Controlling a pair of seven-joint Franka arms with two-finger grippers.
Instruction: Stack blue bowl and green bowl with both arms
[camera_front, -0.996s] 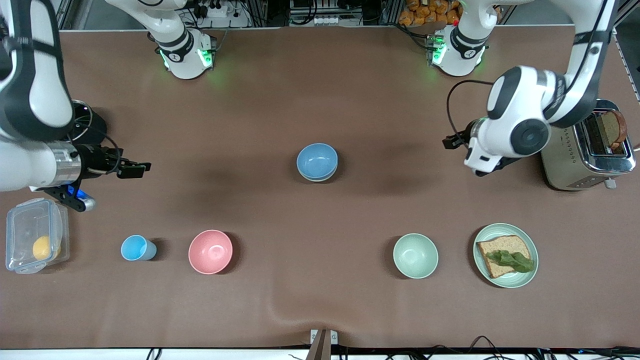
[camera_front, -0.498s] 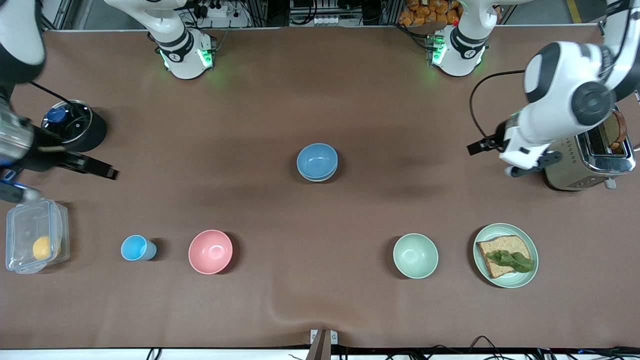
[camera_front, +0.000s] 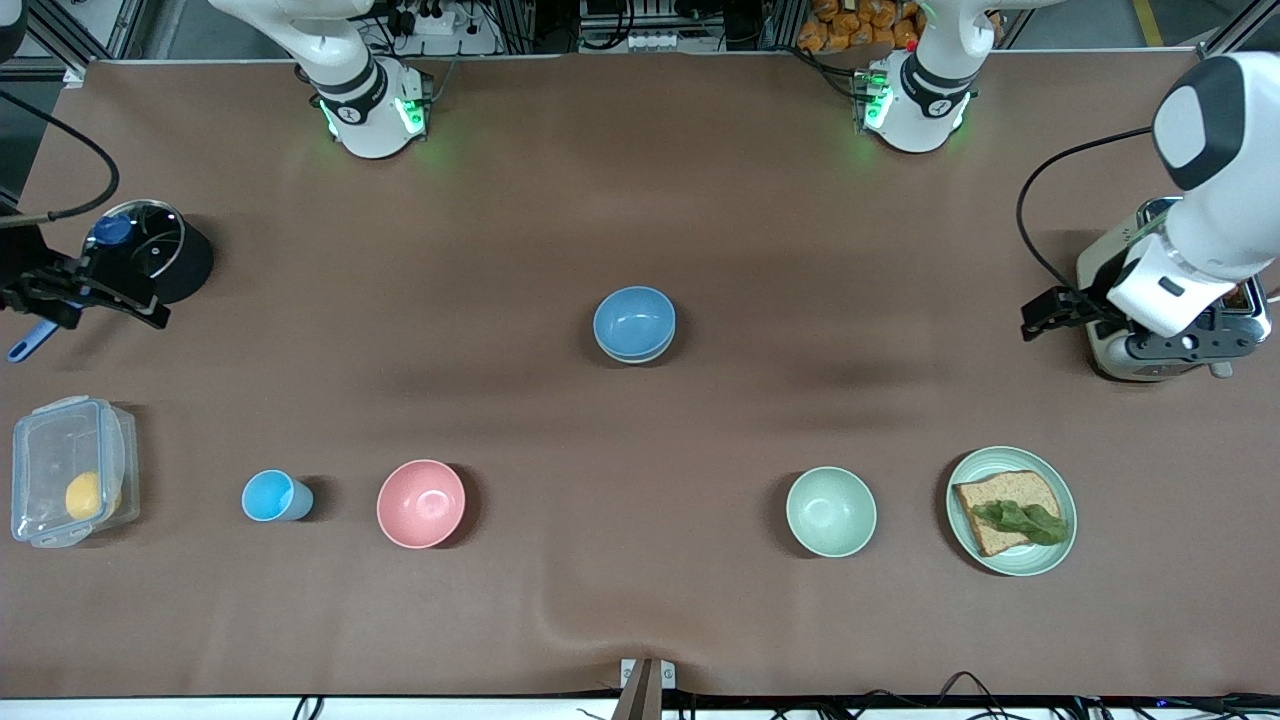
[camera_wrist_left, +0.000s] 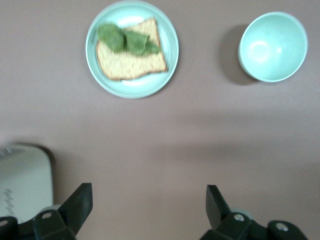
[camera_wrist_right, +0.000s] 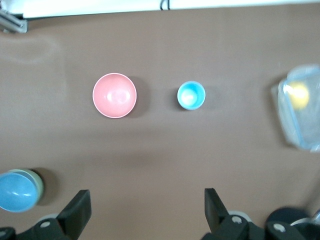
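Front view shows blue bowl (camera_front: 634, 321) nested in green bowl (camera_front: 640, 352), far from wide-open left gripper (camera_wrist_left: 147, 200) and right gripper (camera_wrist_right: 145, 202); returning could topple it.

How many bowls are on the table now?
4: the blue bowl sits nested in the green bowl at mid-table; the pink bowl and the mint-green bowl are nearer the front camera. None seems hidden.

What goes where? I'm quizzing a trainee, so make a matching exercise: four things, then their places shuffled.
1 blue bowl
2 pink bowl
3 bread slice
4 yellow object

A on the mint-green plate
B in the clear container
C nested in the green bowl
D beside the light-blue cup

Pairs: 1-C, 2-D, 3-A, 4-B
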